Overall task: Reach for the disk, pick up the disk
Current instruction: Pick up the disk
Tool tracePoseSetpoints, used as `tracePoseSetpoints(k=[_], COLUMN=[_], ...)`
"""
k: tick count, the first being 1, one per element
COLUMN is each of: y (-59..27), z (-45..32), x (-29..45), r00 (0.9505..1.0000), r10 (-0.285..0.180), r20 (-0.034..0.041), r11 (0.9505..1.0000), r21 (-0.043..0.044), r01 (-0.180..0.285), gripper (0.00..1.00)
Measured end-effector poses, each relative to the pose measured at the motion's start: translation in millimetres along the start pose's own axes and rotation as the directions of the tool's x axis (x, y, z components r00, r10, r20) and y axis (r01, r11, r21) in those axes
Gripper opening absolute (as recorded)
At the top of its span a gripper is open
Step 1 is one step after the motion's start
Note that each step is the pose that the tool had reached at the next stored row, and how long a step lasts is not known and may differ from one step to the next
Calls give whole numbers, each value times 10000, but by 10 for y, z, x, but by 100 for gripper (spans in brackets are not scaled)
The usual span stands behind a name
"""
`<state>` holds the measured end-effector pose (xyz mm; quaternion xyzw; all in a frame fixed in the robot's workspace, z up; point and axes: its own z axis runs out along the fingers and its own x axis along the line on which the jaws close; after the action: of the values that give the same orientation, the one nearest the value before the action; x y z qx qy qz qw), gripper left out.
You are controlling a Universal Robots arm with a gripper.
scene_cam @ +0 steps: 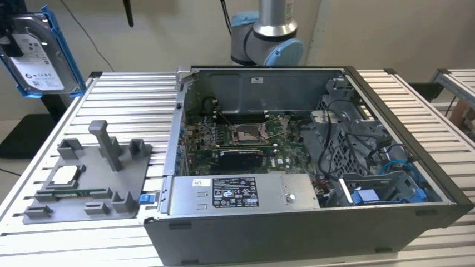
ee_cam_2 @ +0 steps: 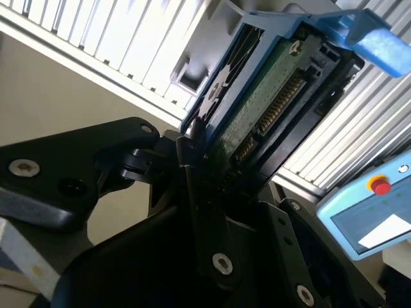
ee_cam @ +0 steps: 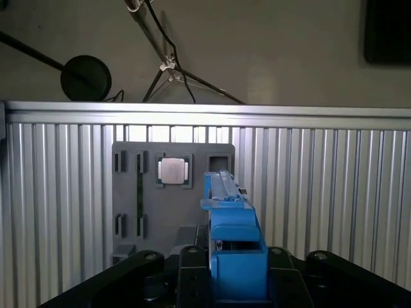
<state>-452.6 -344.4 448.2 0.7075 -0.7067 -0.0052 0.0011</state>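
Observation:
The disk (scene_cam: pixel 44 55), a silver-grey drive with a white label in a blue frame, hangs in the air above the table's far left corner in the exterior view. My gripper (scene_cam: pixel 13 36) is shut on it at its upper edge. In the second wrist view the black fingers (ee_cam_2: pixel 192 186) clamp the disk (ee_cam_2: pixel 263 102), whose green circuit board and connector face the camera. In the first wrist view the disk's blue frame (ee_cam: pixel 228 218) stands edge-on between the gripper's (ee_cam: pixel 237 273) black arms, high over the table.
An open computer case (scene_cam: pixel 297 167) fills the middle of the slatted table (scene_cam: pixel 111 94). A grey fixture plate (scene_cam: pixel 89 178) with a small square chip (scene_cam: pixel 63 175) lies at the exterior view's left, below the held disk. The arm's base (scene_cam: pixel 267 39) stands behind the case.

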Motion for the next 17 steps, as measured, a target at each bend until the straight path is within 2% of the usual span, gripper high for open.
tracePoseSetpoints(k=[3, 9, 16, 17], y=[-18, -115, -287, -336], z=[-1, -1, -3, -3], x=[0, 0, 0, 0], r00=[10000, 10000, 10000, 10000], r10=[1, 0, 0, 1], r20=[0, -1, -1, 0], r11=[10000, 10000, 10000, 10000], r21=[-2, 0, -8, -9], r01=[-1, 0, 0, -1], gripper=[0, 0, 0, 0])
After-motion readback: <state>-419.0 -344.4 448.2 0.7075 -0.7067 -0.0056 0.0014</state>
